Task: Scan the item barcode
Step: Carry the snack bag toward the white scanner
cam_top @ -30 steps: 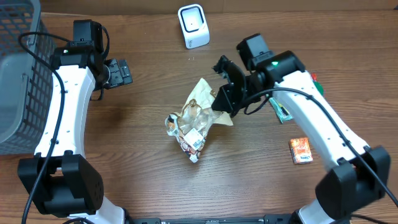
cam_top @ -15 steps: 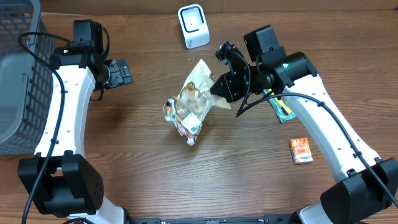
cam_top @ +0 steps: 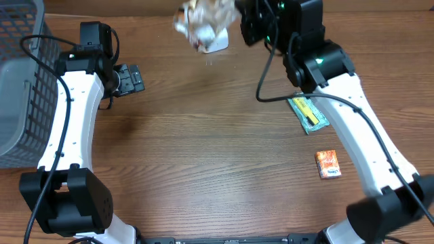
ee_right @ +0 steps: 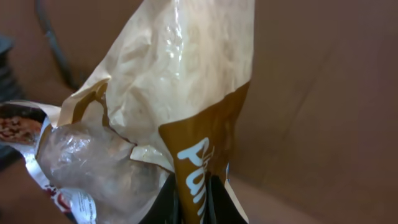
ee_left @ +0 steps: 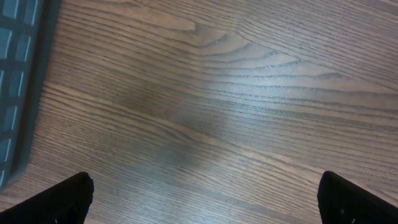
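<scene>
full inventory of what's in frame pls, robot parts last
snack bag: 1, tan-brown and clear, lifted at top centre
scanner: 1, white, top centre, mostly hidden by the bag
basket: 1, grey mesh, left edge
packet: 1, green-yellow, flat on table, right of centre
small box: 1, orange, on table, lower right
table: 1, brown wood
left gripper: 1, black, open, empty, over bare table near the basket
right gripper: 1, black, shut on snack bag
</scene>
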`<state>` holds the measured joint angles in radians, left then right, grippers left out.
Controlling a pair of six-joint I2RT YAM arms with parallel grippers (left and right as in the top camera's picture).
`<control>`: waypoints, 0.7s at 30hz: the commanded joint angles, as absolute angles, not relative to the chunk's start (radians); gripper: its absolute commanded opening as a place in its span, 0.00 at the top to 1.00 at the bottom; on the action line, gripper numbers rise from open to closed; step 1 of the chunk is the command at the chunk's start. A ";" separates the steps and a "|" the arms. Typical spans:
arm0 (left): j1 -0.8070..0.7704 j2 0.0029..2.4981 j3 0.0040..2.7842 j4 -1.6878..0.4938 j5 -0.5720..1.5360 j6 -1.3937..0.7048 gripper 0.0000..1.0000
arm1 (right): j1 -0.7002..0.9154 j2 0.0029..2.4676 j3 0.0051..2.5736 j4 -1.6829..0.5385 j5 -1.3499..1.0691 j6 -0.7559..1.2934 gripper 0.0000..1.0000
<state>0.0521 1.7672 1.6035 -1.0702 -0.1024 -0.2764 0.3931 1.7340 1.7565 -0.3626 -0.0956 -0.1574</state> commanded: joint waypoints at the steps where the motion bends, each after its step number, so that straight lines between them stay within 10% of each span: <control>1: 0.046 1.752 1.619 -1.069 -0.107 -0.254 0.00 | 0.394 1.837 1.776 -0.229 0.027 -0.208 0.97; 21: 0.046 1.752 1.619 -1.069 -0.107 -0.254 0.00 | 0.418 2.310 1.776 0.640 0.464 -0.323 0.96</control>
<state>0.0521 1.7672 1.6035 -1.0698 -0.1024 -0.2768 0.4038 2.2635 1.7596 0.5732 0.3500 -0.2634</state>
